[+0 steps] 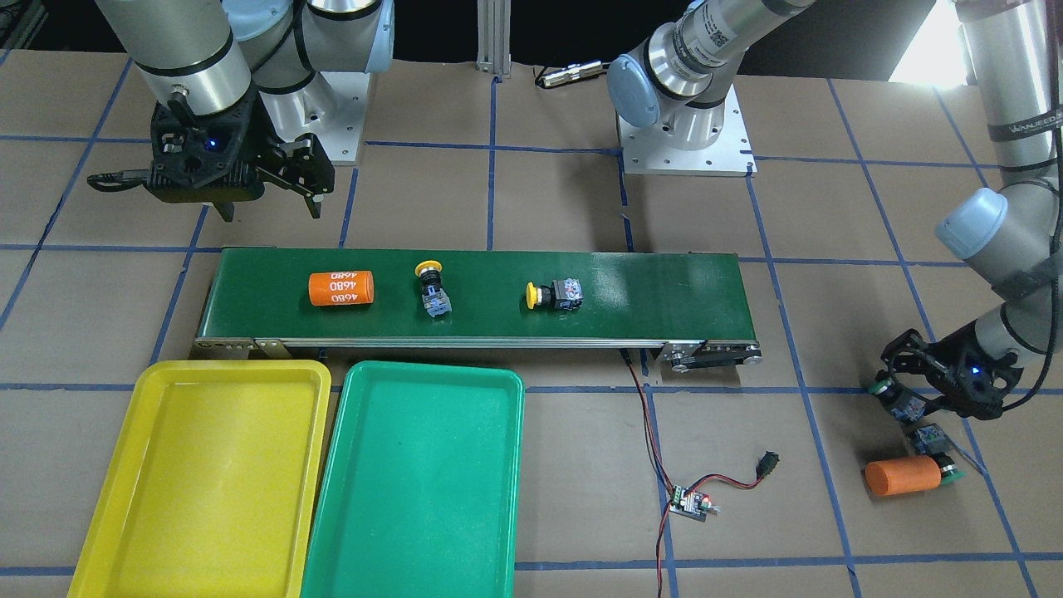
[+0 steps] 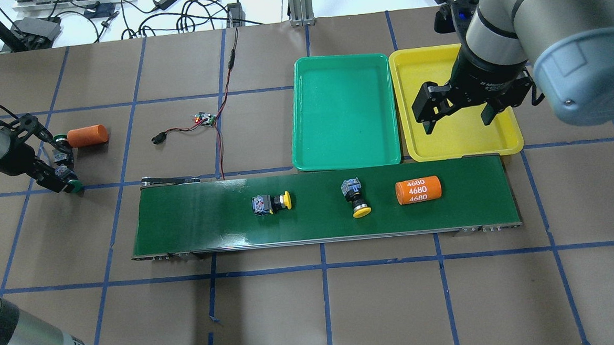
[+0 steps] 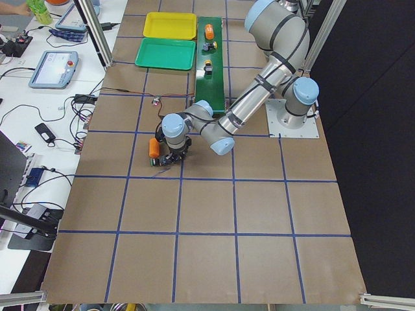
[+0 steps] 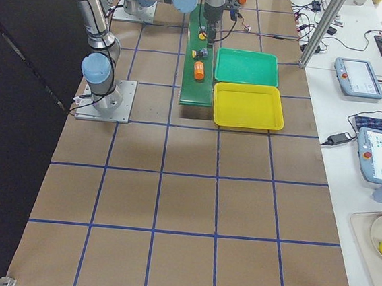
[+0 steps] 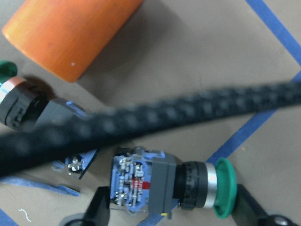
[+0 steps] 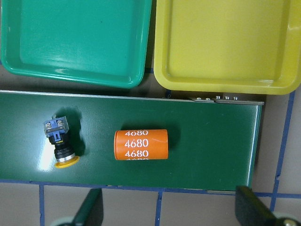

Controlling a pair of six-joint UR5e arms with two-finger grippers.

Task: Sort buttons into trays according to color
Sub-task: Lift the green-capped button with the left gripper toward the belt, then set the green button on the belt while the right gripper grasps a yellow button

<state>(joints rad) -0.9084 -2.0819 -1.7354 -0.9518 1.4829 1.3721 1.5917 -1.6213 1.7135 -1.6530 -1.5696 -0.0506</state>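
Note:
Two yellow buttons (image 1: 432, 286) (image 1: 552, 295) lie on their sides on the dark green belt (image 1: 664, 291). Off the belt's end, my left gripper (image 5: 171, 202) is closing on a green button (image 5: 169, 183), one finger by its contact block and the other by its cap, low over the table. A second green button (image 1: 934, 444) lies beside it. My right gripper (image 2: 459, 125) hangs open and empty above the belt. The green tray (image 2: 343, 118) sits next to the yellow tray. Both trays hold nothing.
One orange cylinder marked 4680 (image 2: 418, 190) rests on the belt near the trays. Another orange cylinder (image 1: 901, 476) lies by the green buttons. A small circuit board (image 1: 689, 502) with red-black wires sits on the table between the trays and the left gripper.

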